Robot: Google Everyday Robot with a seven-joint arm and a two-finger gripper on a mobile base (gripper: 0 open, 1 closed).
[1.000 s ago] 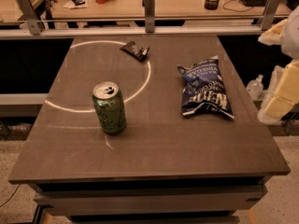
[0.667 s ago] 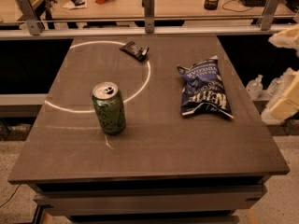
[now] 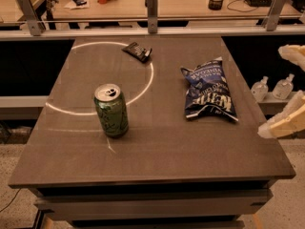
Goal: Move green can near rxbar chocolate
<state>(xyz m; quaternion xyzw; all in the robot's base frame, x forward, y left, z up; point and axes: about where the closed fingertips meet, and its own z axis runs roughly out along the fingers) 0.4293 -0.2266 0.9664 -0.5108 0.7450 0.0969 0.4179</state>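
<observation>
Green can [image 3: 111, 110] upright on desk [image 3: 157, 151], front-left, well apart from rxbar chocolate [image 3: 137, 51] near far edge. Probably light, rigid, slick, thin-walled, dents easily: grip mid-body, gently. Gripper [image 3: 272, 92] beyond desk's right edge, jaws spread, empty.

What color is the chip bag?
Chip bag: dark blue, white print, camera view; gripper at right edge.

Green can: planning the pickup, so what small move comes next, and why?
Probably swing the gripper across toward the green can. It hangs open and empty off the right edge of the table, while the can stands upright at front left, apart from the rxbar chocolate at the back.
</observation>
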